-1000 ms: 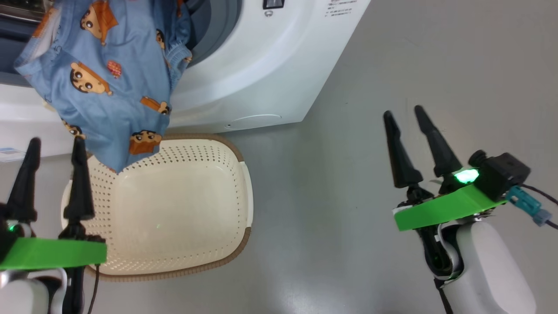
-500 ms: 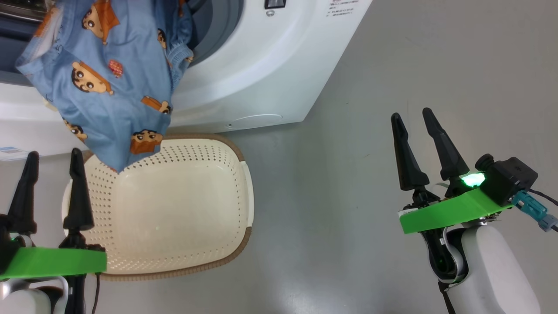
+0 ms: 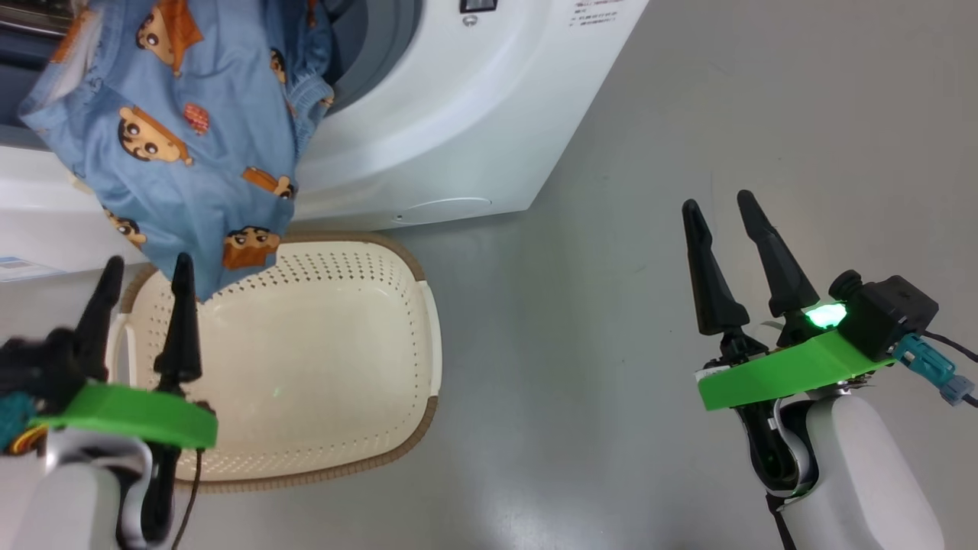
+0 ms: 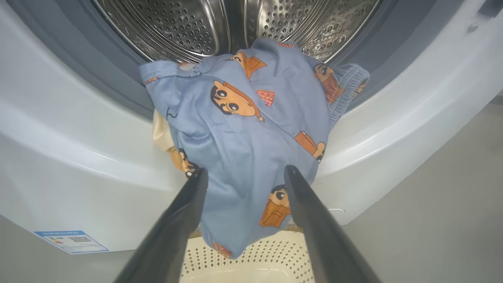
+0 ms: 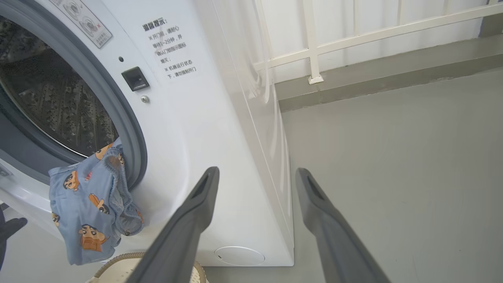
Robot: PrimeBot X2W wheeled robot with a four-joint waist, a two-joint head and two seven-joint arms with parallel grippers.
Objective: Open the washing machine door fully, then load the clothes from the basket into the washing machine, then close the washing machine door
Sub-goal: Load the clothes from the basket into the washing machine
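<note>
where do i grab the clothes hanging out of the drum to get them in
Take the clothes by the loose lower fold hanging down the washer's front above the basket. Come from the front, slightly below, with the open left gripper, which faces that fold. The top lies over the drum's lip, so the hanging end needs lifting in.

The left gripper [image 3: 149, 263] and right gripper [image 3: 718, 200] each carry two long, tapering matte-black fingers [image 3: 707, 275] mounted on a flat bright-green plate [image 3: 779, 370]. By the right plate sits a boxy black camera [image 3: 886, 305] with a glowing green light [image 3: 821, 313], a teal plug [image 3: 921, 359] and a thin dark cable [image 3: 953, 345]. The forearms [image 3: 863, 473] are smooth, glossy white shells.
</note>
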